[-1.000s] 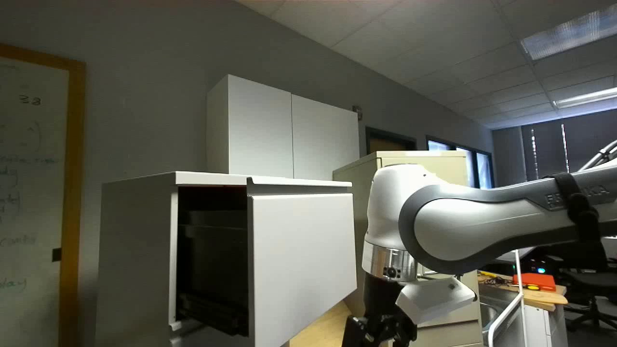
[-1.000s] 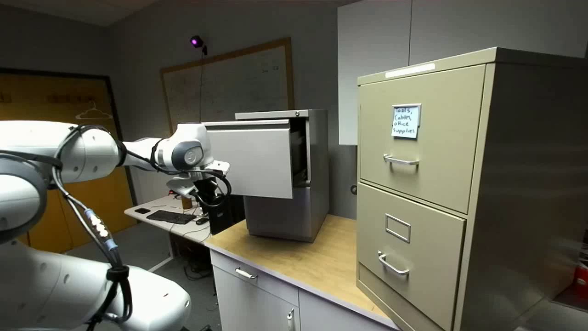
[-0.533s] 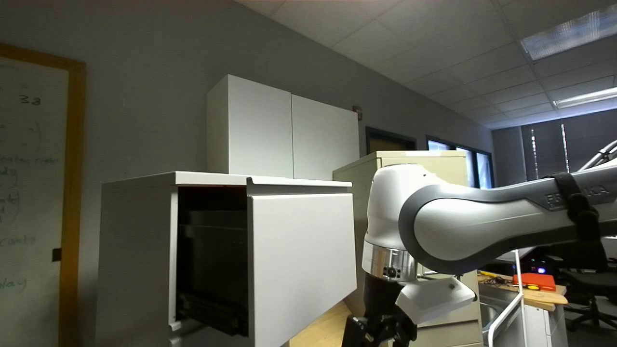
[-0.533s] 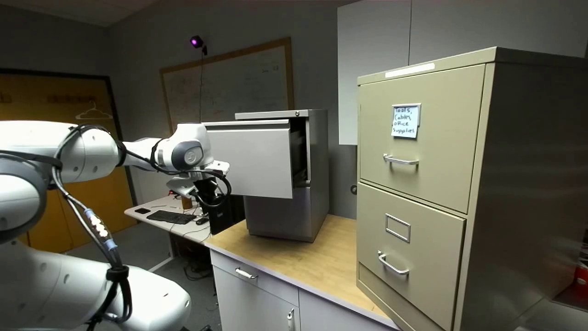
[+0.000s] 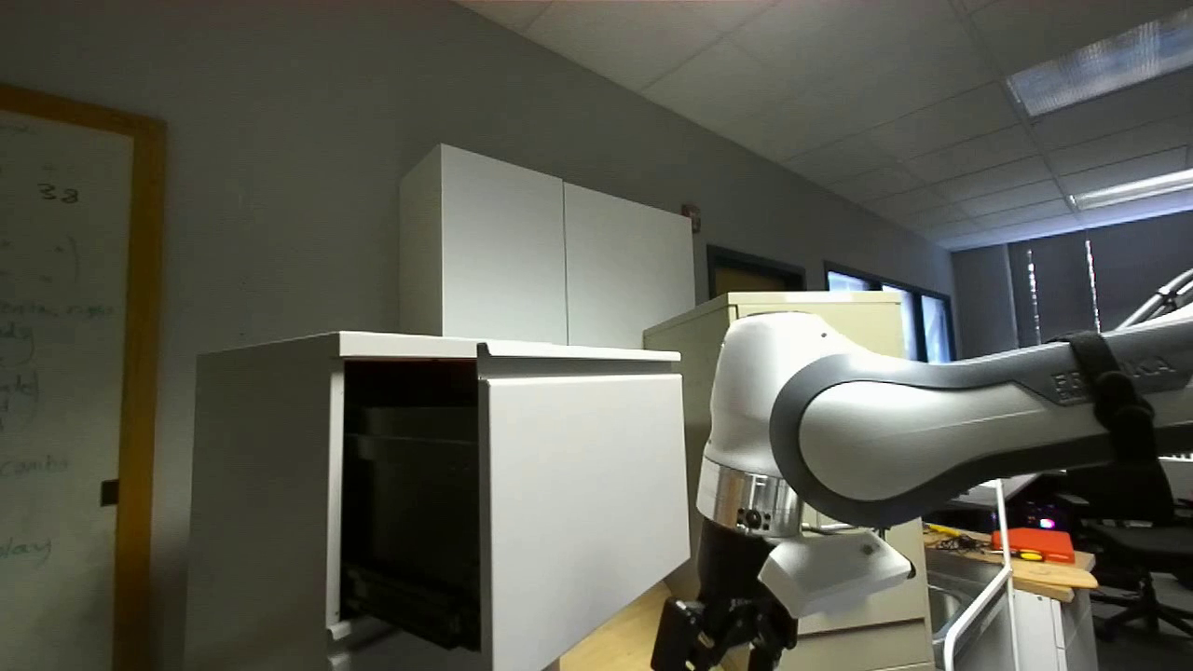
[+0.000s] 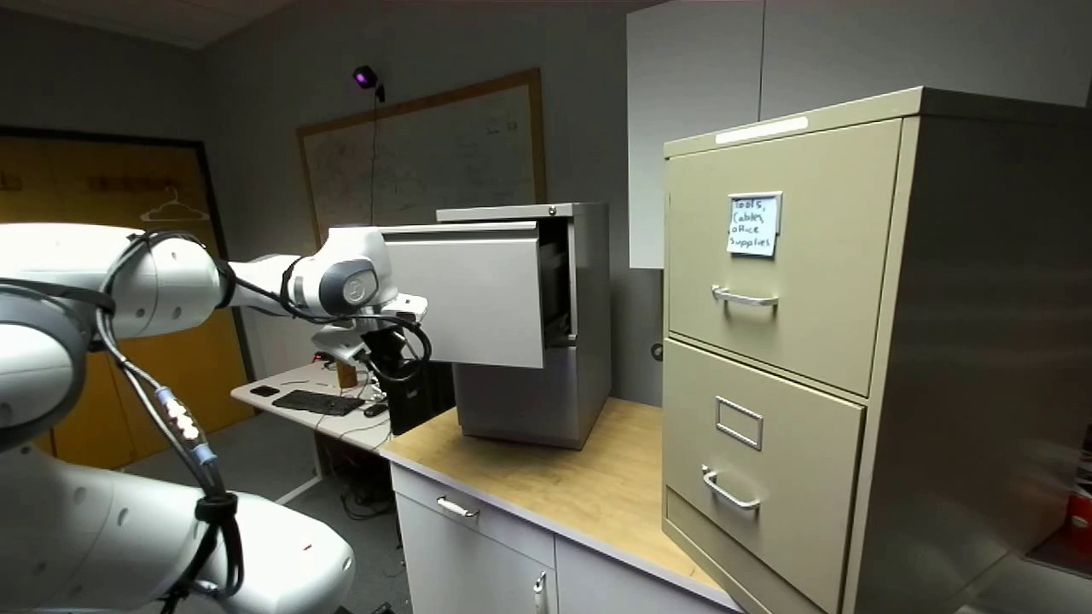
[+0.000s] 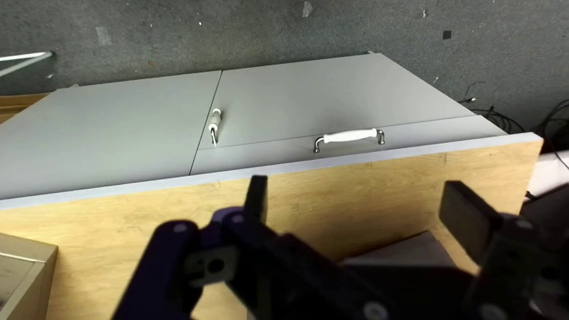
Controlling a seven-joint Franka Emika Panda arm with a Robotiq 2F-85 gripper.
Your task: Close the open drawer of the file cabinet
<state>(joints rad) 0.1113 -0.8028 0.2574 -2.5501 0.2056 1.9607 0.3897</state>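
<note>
The file cabinet (image 5: 261, 485) is a white box with a flat top and a dark interior, also in an exterior view (image 6: 593, 324). Its open drawer (image 5: 587, 503) sticks out at the top; its flat front also shows in an exterior view (image 6: 478, 298). My gripper (image 5: 722, 643) hangs pointing down in front of the drawer front, apart from it in this view. In the wrist view my gripper (image 7: 355, 195) has its black fingers wide apart with nothing held. A grey part of the cabinet (image 7: 413, 251) shows low between the fingers, partly hidden by the gripper.
The cabinet stands on a wood-topped counter (image 6: 614, 477) with white-handled doors below. A beige two-drawer cabinet (image 6: 776, 341) stands on the near side. A white wall cupboard (image 5: 559, 252) hangs behind. A desk (image 6: 316, 392) with a keyboard is beyond the counter.
The wrist and gripper have shifted slightly left and up in an exterior view, a little toward the drawer front. The drawer has not moved.
</note>
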